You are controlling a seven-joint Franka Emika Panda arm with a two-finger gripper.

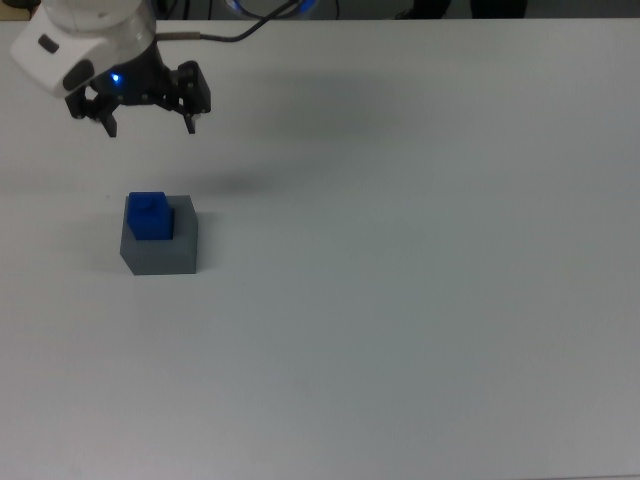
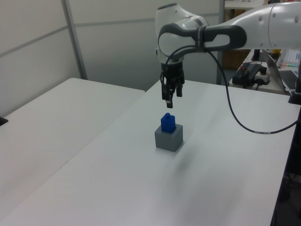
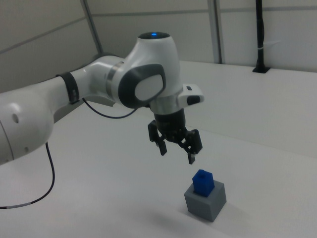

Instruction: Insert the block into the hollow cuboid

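Now, top view: gripper [image 1: 150,125] at 12 o'clock of blue block [image 1: 148,216], jaws spread, empty. Block seated in grey hollow cuboid [image 1: 160,250], upper part protruding.

Left view: gripper [image 2: 170,95] hangs clear above block [image 2: 168,122]; black cable [image 2: 240,123] loops at 3 o'clock of cuboid [image 2: 169,139]. White table [image 2: 141,188] otherwise bare; nothing obstructs.

Right view: block [image 3: 203,181] sits off-centre in cuboid [image 3: 205,201]. Risk, as judgement: block possibly not fully seated; a descending finger could clip it and tip it out.

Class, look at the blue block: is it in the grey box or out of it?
In. The block stands upright in the box's top recess, its upper part sticking out above the rim. The open gripper hangs above, touching nothing.
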